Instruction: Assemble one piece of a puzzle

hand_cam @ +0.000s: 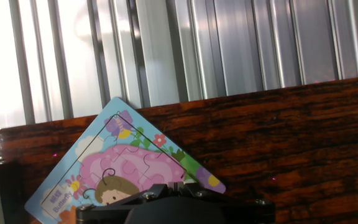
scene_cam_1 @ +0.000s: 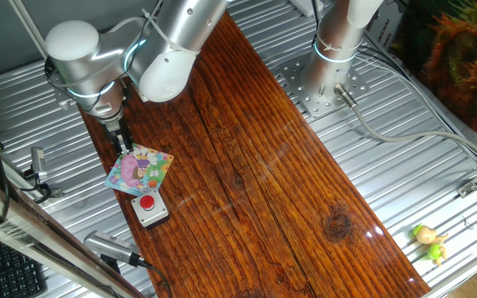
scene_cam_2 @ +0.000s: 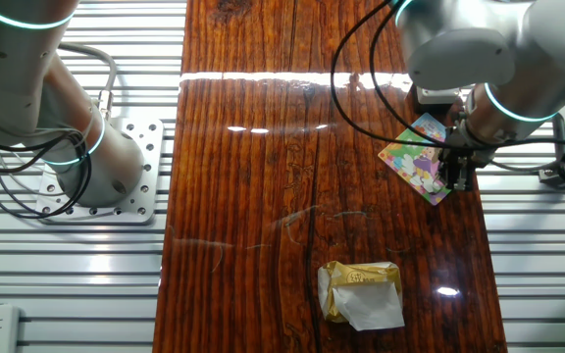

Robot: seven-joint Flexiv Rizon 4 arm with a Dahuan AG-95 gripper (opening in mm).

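Where your claw [scene_cam_1: 125, 147] hangs, the puzzle [scene_cam_1: 141, 169] lies flat on the bench [scene_cam_1: 263, 165] directly beneath its tips; grey button box [scene_cam_1: 150, 209] beyond. Grip state: closed; whether on anything, cannot tell.

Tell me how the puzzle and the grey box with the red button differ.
The puzzle is a thin flat square with a pastel cartoon picture; the grey box is thicker and plain, with a red button on top. The puzzle is the larger in footprint. The gripper is down at the puzzle's edge; nothing is at the box. Both lie side by side on the wooden board near its edge.
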